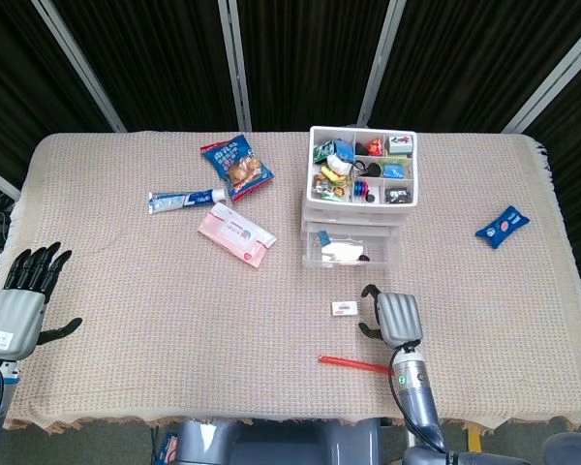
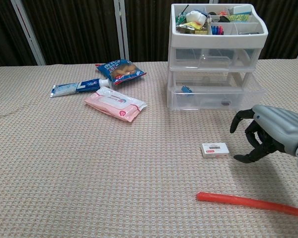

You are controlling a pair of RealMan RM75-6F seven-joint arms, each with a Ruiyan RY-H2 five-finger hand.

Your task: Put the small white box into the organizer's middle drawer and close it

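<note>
The small white box (image 1: 345, 308) (image 2: 215, 149) lies flat on the woven cloth in front of the clear plastic organizer (image 1: 358, 194) (image 2: 216, 59). One organizer drawer (image 1: 351, 249) is pulled out toward me, with small items inside. My right hand (image 1: 389, 318) (image 2: 268, 134) hovers just right of the box, fingers curved and apart, holding nothing. My left hand (image 1: 21, 295) hovers open above the table's near-left edge, far from the box, and shows only in the head view.
A red stick (image 1: 364, 365) (image 2: 251, 204) lies near the front edge under my right hand. A pink wipes pack (image 1: 236, 234) (image 2: 115, 103), toothpaste tube (image 1: 186, 200) and blue snack bag (image 1: 236, 166) lie left of the organizer. A blue packet (image 1: 502, 226) is at far right.
</note>
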